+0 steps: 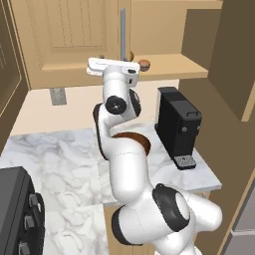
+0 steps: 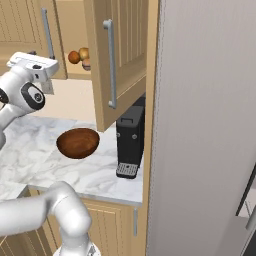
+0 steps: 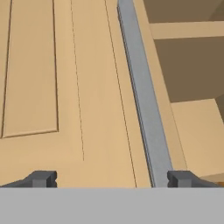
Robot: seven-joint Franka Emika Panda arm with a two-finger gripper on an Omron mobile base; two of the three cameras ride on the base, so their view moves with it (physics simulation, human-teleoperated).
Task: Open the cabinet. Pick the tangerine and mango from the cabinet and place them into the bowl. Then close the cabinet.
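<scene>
Jaws wide apart, facing cabinet point(image 3: 65, 87) door.

I count 1 bowl point(image 2: 77, 143) on the marble surface point(image 2: 30, 155). 1 black coffee machine point(image 1: 178, 127) next to it. Cabinet point(image 2: 122, 55) has 2 doors w/ 2 silver bar handles point(image 2: 110, 64), 1 per door. On the cabinet shelf approx. 3 round fruits point(image 2: 80, 56), bunched together, can't split them cleanly. 1 wall outlet point(image 1: 58, 96). 1 dark appliance w/ 3 knobs point(image 1: 31, 219) at my lower left.
</scene>
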